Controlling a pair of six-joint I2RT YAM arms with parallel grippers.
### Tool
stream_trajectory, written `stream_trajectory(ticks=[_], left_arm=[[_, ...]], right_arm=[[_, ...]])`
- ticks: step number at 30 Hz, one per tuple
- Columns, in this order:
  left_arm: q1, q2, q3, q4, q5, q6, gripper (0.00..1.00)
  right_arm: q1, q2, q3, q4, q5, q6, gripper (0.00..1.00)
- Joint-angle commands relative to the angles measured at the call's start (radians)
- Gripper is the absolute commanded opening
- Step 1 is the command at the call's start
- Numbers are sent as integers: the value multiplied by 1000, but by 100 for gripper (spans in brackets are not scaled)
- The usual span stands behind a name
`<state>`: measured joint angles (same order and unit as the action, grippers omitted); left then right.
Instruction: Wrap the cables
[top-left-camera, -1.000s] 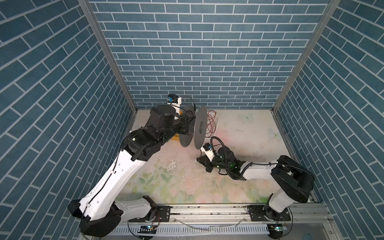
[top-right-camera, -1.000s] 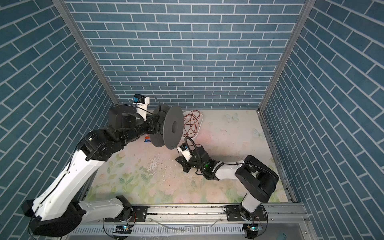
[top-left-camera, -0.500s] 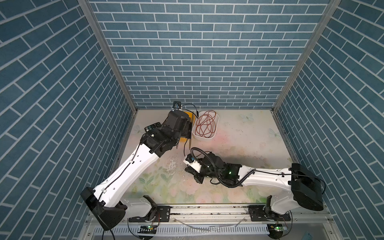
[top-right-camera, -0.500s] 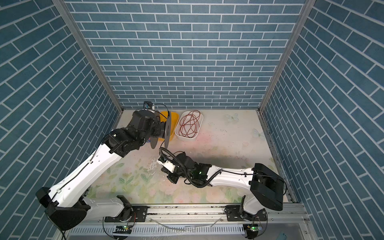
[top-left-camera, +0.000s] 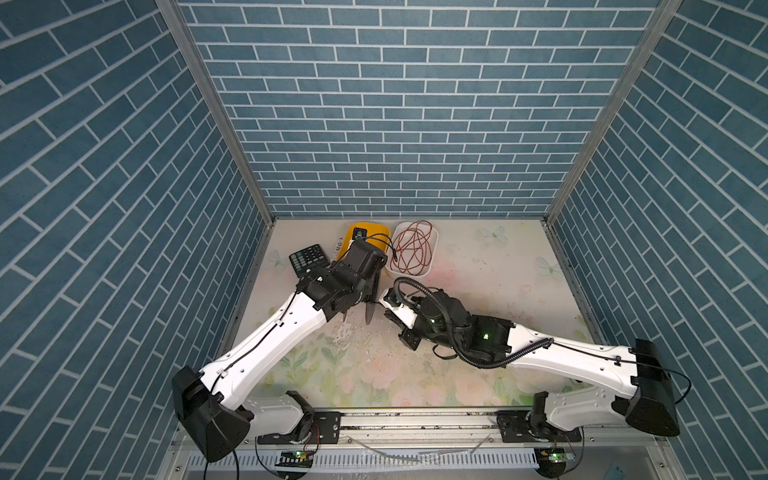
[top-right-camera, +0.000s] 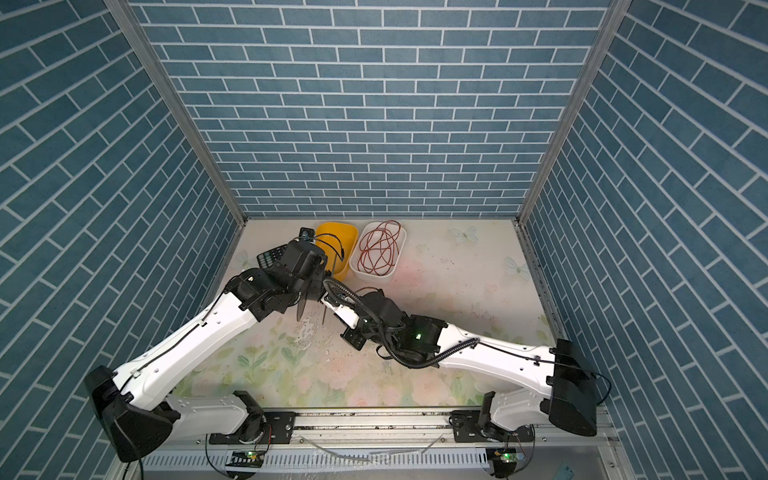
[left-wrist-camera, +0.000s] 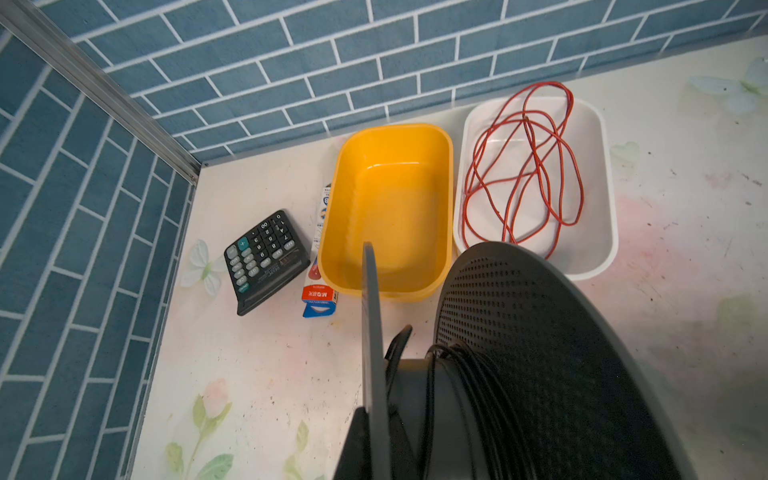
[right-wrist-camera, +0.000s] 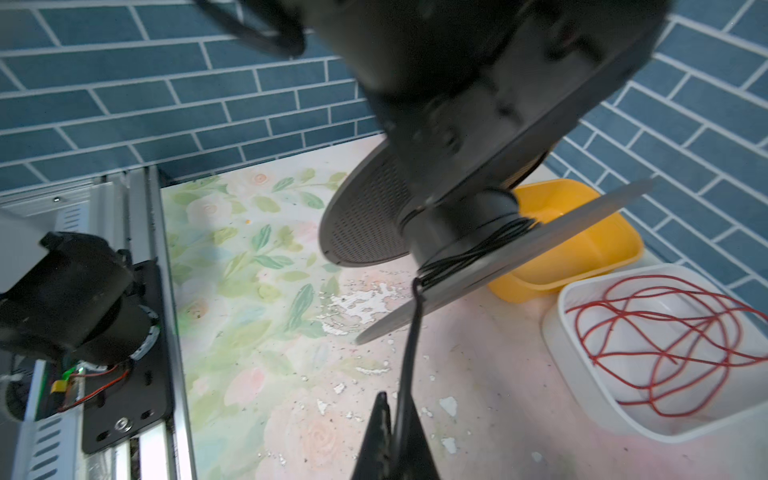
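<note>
Floral tabletop (top-left-camera: 478, 270) | right gripper (right-wrist-camera: 397, 409) clenched on cables (right-wrist-camera: 409, 353) running to nearby spool (right-wrist-camera: 365, 224); left gripper (left-wrist-camera: 371, 419) seemingly clamps spool

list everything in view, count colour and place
spool: 1, grey, in left tool
cable: 1, black, partly wound on spool, running to right tool
yellow tub: 1, yellow, by back wall
white tub: 1, white, beside yellow tub
wire: 1, red, in white tub
calculator: 1, black, back left corner
packet: 1, red-blue-white, between calculator and yellow tub
table: 1, floral, under all
arms: 2, white and black, from front rail
tools: 2, black, both shut
</note>
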<state>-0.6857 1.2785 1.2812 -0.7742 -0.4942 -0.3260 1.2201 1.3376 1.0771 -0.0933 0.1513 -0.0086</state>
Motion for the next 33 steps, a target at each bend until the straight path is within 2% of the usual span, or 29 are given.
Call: stream_trajectory(ticks=[1,6,14,16,19,24,33], left_arm=[[0,-36,-12,-31,44,32,0],[0,-52,-29,-66,133,54,0],[0,-88,-48,-60,335,62,0],[0,-90,-43,-63,369,65,0],[0,-83,-20,-78,422,77,0],[4,-84,-8,-70,502,92,0],[56,-87,26,-41,679,111,0]], right_arm=[[-27,4,107,-84,136,-40,0],[-98,42,201,-178,205,-32,0],[-184,93,273,-206,225,-20,0],[-217,105,276,-197,194,-16,0],[-268,124,290,-216,114,-11,2],[-361,122,257,-202,-141,-37,5],[-545,118,165,-165,-446,1,9]])
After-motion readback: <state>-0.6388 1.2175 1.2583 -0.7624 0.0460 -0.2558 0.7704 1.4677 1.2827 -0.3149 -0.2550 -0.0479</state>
